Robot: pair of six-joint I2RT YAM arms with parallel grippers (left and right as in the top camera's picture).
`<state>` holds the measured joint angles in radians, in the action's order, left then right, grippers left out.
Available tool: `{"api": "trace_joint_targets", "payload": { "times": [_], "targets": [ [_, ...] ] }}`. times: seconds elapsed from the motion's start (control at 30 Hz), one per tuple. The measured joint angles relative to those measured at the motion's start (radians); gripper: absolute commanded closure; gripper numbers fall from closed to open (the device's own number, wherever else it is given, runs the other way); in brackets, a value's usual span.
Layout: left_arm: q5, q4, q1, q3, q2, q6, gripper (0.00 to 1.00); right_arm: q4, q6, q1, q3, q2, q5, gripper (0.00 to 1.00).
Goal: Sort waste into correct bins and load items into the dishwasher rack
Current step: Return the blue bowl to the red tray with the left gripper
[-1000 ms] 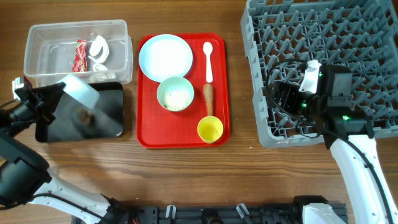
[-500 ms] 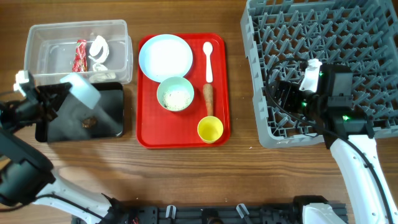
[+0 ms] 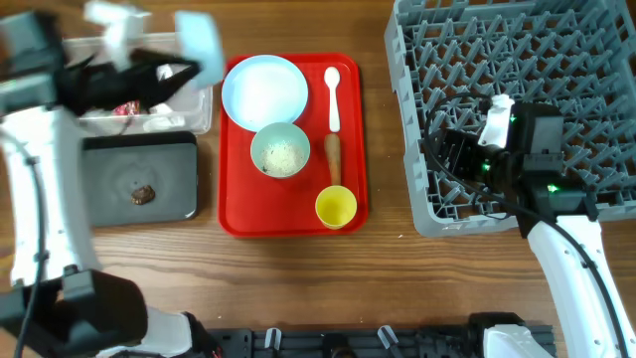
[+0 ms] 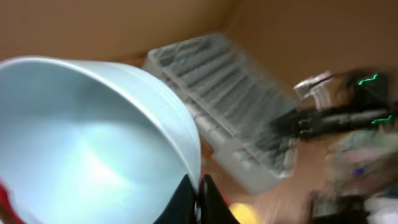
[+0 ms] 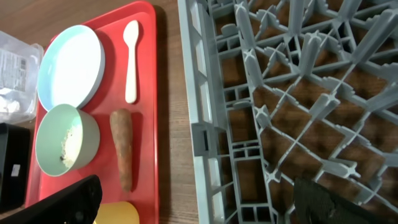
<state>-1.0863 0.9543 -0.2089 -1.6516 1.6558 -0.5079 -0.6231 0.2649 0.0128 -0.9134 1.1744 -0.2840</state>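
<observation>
Left claw: my left claw [image 4: 198, 199] pinches the rim of the pale bowl [image 4: 93, 143] and holds it high over the clear bin [image 3: 199, 104] at far left. The view is blurred.
Right claw: my right claw [image 5: 200, 202] has its fingers spread wide and hovers over the rack [image 3: 556, 40], at its near-left part.
Black bin [image 3: 104, 164]: just near of the clear bin — the dark lump [image 3: 142, 193] lies in it.
Red tray [image 3: 238, 214]: between the bins and the rack.
On the tray: the plate [image 3: 264, 89] is far — the second bowl [image 3: 257, 141], holding white crumbs [image 3: 282, 156], is just near of it. The carrot [image 3: 333, 159] is right of that bowl, the yellow cup [image 3: 336, 207] at near right, the spoon [image 3: 332, 97] at far right.

Red tray [image 3: 237, 211] bears white spoon [image 3: 332, 94], orange-brown carrot [image 3: 333, 159], yellow cup [image 3: 336, 207]. Right of it, grey rack [image 3: 409, 129]; upper-left, pale-blue bowl [image 4: 93, 143].
</observation>
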Motion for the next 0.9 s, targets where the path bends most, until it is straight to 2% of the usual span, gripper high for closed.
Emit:
{"api": "trace_joint_targets", "payload": {
  "times": [0.2, 0.4, 0.53, 0.73, 0.83, 0.9],
  "targets": [
    [0.534, -0.243, 0.288, 0.0, 0.079, 0.211, 0.96, -0.022, 0.0, 0.0, 0.0, 0.0, 0.0, 0.0],
    [0.895, -0.322, 0.463, 0.0, 0.2, 0.272, 0.96, -0.023, 0.0, 0.0, 0.0, 0.0, 0.0, 0.0],
    [1.002, -0.323, 0.499, 0.0, 0.278, 0.286, 0.96, -0.024, 0.0, 0.0, 0.0, 0.0, 0.0, 0.0],
    [1.057, -0.305, 0.502, 0.001, 0.375, 0.29, 0.95, -0.024, 0.0, 0.0, 0.0, 0.0, 0.0, 0.0],
    [1.063, -0.297, 0.502, 0.003, 0.395, 0.29, 0.86, -0.024, 0.0, 0.0, 0.0, 0.0, 0.0, 0.0],
    [1.064, -0.295, 0.502, 0.003, 0.396, 0.293, 0.69, -0.024, 0.0, 0.0, 0.0, 0.0, 0.0, 0.0]
  ]
}}
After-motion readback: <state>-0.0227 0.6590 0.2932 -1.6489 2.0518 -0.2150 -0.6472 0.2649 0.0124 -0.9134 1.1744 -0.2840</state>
